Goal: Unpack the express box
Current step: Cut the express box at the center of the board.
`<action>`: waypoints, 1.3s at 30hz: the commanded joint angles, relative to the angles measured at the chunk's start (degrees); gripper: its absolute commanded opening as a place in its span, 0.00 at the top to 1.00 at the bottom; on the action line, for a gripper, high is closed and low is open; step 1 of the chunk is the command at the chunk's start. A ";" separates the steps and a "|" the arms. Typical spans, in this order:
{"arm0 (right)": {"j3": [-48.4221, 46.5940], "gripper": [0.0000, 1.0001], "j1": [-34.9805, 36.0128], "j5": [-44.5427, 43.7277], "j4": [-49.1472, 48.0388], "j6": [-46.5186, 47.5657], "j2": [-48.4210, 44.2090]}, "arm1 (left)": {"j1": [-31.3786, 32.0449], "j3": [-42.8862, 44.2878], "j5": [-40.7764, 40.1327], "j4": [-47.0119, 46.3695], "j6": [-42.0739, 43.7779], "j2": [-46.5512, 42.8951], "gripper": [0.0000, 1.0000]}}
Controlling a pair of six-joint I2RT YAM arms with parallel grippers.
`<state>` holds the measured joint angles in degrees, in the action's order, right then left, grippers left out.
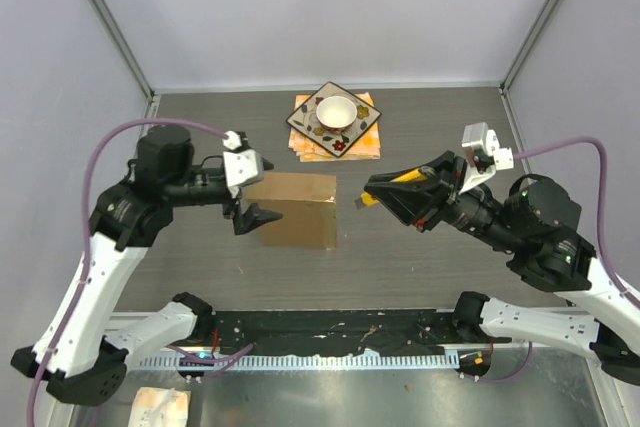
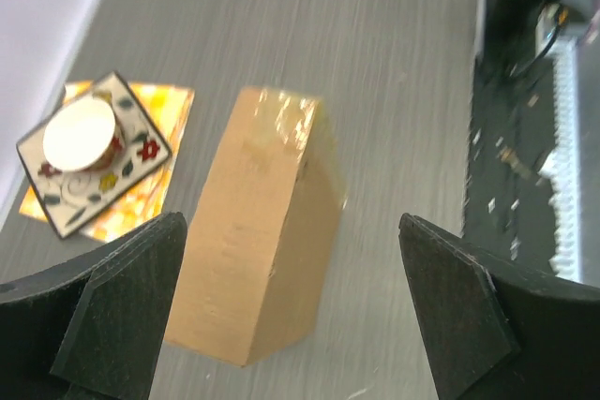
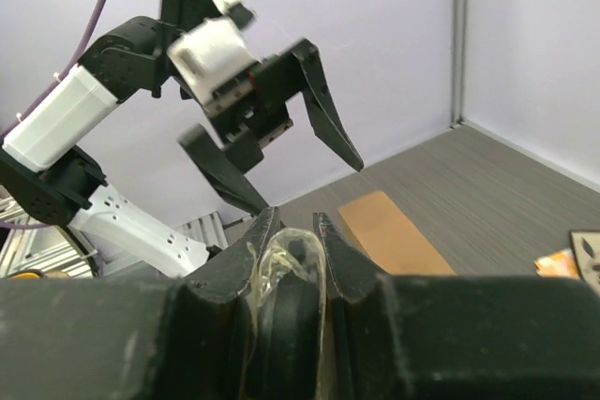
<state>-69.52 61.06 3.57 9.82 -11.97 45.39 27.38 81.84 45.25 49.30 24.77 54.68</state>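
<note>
The box [image 1: 295,209] sits in the middle of the desk [image 1: 430,137]. The left tool [image 1: 258,217] is wide open over its left side. The right tool [image 1: 368,190], just right, pinches a yellow box cutter.

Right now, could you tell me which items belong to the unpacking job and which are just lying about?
Job: express box; left end effector, open, near it; right end effector, pinching a yellow box cutter.
Lying about: patterned plate; white bowl on it; orange sheets underneath.
</note>
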 commanded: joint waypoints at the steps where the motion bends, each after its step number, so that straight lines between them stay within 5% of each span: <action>1: 1.93 0.99 0.03 -5.51 2.83 2.21 -2.93 | 0.05 -2.22 -6.93 5.02 18.89 3.41 0.00; 11: 5.53 0.99 0.03 -5.59 3.01 2.21 -5.66 | 0.05 5.60 -1.40 17.22 27.78 15.10 0.00; 35: 12.12 0.99 0.03 -4.37 3.18 1.51 -9.70 | 4.70 7.45 -10.01 14.85 29.54 26.09 0.00; 39: 13.97 0.99 0.03 -5.50 3.18 1.51 -9.97 | 6.11 9.73 -9.49 24.42 32.27 30.65 0.24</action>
<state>-56.80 61.06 -0.99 14.98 -10.63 35.64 32.10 87.77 35.42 65.93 54.06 81.47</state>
